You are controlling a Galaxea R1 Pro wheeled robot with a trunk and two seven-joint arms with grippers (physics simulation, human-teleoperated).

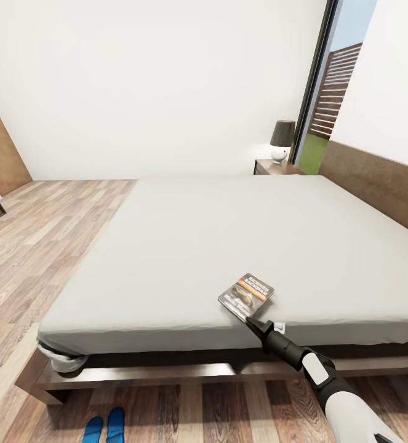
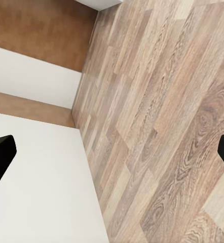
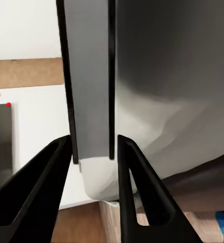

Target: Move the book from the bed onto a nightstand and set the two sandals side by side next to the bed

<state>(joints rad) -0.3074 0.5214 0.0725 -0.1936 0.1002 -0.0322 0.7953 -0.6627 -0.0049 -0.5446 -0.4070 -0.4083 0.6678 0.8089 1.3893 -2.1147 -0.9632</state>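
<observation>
The book (image 1: pixel 247 295), dark with an orange band, lies near the front edge of the grey bed (image 1: pixel 228 234), tilted slightly. My right gripper (image 1: pixel 251 319) reaches up from below the edge and is shut on the book's near corner. In the right wrist view the book's thin edge (image 3: pixel 89 76) stands pinched between my black fingers (image 3: pixel 46 182). Two blue sandals (image 1: pixel 105 426) lie side by side on the floor by the bed's front left. A nightstand (image 1: pixel 276 167) stands at the bed's far side. My left gripper (image 2: pixel 112 157) hangs open over the wood floor.
A lamp (image 1: pixel 282 140) with a dark shade sits on the nightstand. The tall window (image 1: pixel 336 92) is behind it and the brown headboard (image 1: pixel 382 184) runs along the right. Wood-plank floor (image 1: pixel 50 234) stretches to the left of the bed.
</observation>
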